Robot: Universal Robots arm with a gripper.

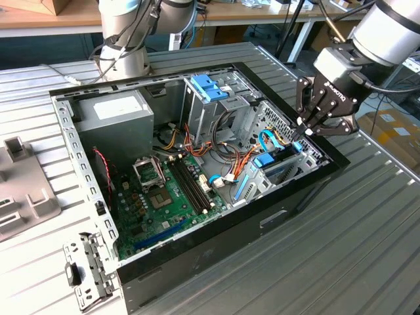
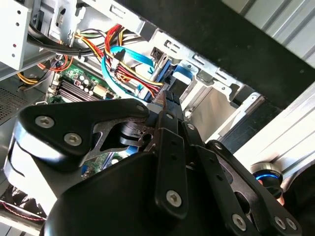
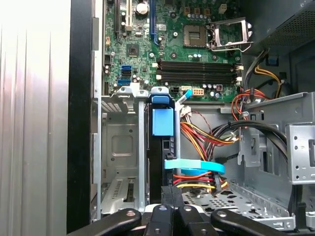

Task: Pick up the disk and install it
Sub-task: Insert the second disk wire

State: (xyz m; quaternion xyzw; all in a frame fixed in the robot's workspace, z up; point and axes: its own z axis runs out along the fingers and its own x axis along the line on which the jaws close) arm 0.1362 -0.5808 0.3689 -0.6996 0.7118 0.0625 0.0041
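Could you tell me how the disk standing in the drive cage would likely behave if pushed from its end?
Probably stiff: the disk looks like a rigid slab with blue plastic rails. It likely would not tip, since it stands on edge between the metal cage walls. The light-blue flat cable crossing its edge might drag or snag.

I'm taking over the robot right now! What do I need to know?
Gripper: jaws shut, tips at the disk's end. I cannot tell if they touch it.
Disk: standing on edge in the drive cage inside the case, at the exterior view's right.
Done: the disk is already in its slot.
Left: I cannot tell whether it is fully seated.
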